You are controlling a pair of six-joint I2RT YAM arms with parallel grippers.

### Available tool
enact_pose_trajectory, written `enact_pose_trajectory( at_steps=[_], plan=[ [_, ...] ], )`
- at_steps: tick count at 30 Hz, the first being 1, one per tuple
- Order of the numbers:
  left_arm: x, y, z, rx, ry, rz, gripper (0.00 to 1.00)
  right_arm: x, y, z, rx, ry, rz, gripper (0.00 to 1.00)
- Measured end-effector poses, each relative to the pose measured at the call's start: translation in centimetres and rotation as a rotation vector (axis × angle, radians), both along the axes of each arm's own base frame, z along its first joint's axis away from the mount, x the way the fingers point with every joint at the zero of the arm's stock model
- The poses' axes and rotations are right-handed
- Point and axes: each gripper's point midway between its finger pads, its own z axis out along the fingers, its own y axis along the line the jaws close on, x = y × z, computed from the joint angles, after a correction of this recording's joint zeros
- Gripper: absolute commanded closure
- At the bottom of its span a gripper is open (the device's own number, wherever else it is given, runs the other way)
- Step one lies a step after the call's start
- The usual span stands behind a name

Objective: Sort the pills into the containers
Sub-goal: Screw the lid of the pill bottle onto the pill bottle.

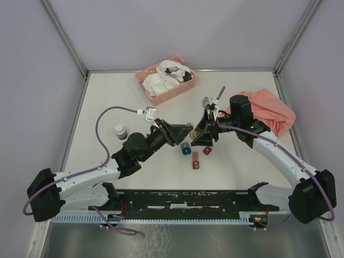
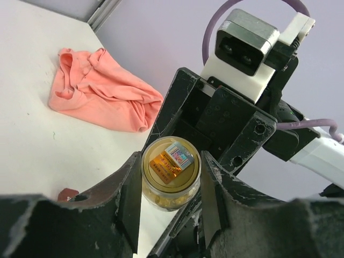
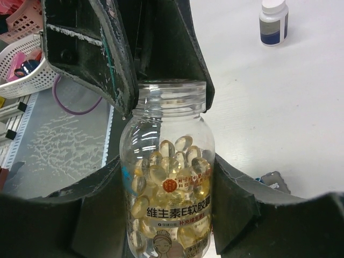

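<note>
Okay so the right gripper (image 3: 167, 183) is clamped on the belly of the clear jar (image 3: 167, 129), with amber pills (image 3: 172, 161) piled inside and the threaded neck showing. The left gripper (image 2: 171, 185) pinches the same jar, but its camera only gets it end-on. Overhead hides the jar between the two grippers but shows the containers (image 1: 186, 151) on the table (image 1: 107, 97) just beside them, with a pink cloth (image 1: 269, 110) further back.

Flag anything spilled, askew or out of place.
Nothing spilled. The clear plastic jar of golden capsules is clamped by the left gripper and right gripper at once. Only oddity: a crumpled salmon-pink cloth lying at far right, unrelated to sorting.
</note>
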Motion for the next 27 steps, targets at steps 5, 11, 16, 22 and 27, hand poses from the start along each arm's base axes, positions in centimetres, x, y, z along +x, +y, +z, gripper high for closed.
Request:
enact_pose_trajectory(
  at_steps=[5, 11, 16, 22, 27],
  plan=[
    [-0.2, -0.3, 0.3, 0.032, -0.101, -0.065, 0.91, 0.2, 0.0, 0.1, 0.005, -0.031, 0.002, 0.98],
    [0.4, -1.3, 0.2, 0.028, -0.213, -0.201, 0.69, 0.9, -0.4, -0.1, -0.004, -0.033, -0.03, 0.98],
    [0.4, -1.4, 0.4, 0.029, -0.244, -0.219, 0.15, 0.6, -0.5, -0.1, -0.006, -0.017, -0.026, 0.98],
    [-0.5, 0.3, 2.0, 0.004, -0.251, -0.148, 0.06, -0.1, -0.1, 0.0, -0.001, -0.008, 0.004, 0.98],
    [0.4, 1.4, 2.3, -0.009, -0.219, -0.076, 0.12, -0.1, -0.1, 0.0, -0.001, -0.006, 0.003, 0.98]
  ],
)
